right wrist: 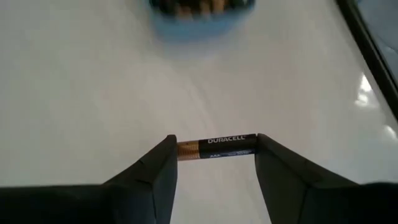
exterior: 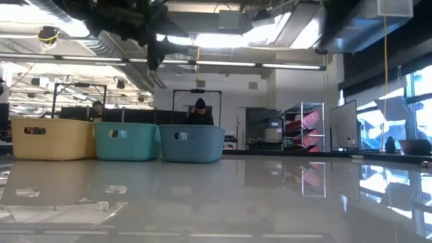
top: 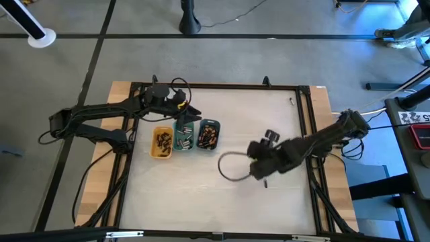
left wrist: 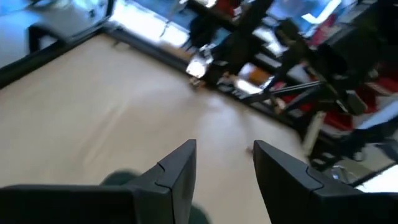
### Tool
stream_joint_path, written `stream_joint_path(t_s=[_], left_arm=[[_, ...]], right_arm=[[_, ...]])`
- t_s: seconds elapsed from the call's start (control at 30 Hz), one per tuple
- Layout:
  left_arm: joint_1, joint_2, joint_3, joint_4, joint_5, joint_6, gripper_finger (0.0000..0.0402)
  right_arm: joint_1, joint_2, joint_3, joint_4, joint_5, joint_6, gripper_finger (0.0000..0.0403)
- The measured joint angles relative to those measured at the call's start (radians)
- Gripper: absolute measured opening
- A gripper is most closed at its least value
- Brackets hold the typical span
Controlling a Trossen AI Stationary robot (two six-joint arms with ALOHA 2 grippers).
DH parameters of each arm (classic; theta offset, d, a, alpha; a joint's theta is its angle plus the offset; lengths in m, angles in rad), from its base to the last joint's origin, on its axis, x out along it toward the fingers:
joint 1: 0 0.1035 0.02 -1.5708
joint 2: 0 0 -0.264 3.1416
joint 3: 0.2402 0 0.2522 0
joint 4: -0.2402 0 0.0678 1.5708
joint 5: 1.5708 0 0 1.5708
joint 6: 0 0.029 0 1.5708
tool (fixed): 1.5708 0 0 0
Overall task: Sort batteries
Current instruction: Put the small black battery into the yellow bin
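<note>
Right gripper (right wrist: 214, 158) over bare white table (top: 269, 202), right of trays, clamped end to end on single battery (right wrist: 217, 148). Battery: slim cylinder, black body, copper-toned band at one end, white lettering, lying crosswise between fingertips.

More batteries heaped in yellow tray (top: 161, 142), green tray (top: 183, 136), grey-blue tray (top: 208, 135), set side by side at table's left-centre.

Left gripper (left wrist: 224, 168) above green tray, fingers apart, nothing between.
</note>
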Motion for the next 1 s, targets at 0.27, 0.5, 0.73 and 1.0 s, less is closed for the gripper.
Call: stream_joint_path(t_s=[0.27, 0.5, 0.73, 1.0], left_arm=[[-0.119, 0.000, 0.000, 0.259, 0.048, 0.074, 0.0148], [-0.212, -0.001, 0.001, 0.435, 0.018, 0.182, 0.0148], [-0.209, 0.000, 0.001, 0.034, 0.010, 0.066, 0.0148], [-0.215, 0.000, -0.001, -0.147, 0.010, 0.130, 0.0148]], right_arm=[[-0.161, -0.139, 0.005, 0.442, -0.094, -0.161, 0.0181], [-0.287, -0.121, 0.006, 0.703, -0.380, -0.253, 0.0181], [-0.291, -0.101, -0.093, 0.787, -0.551, -0.259, 0.0182], [-0.316, -0.103, -0.181, 0.898, -0.656, -0.264, 0.0182]])
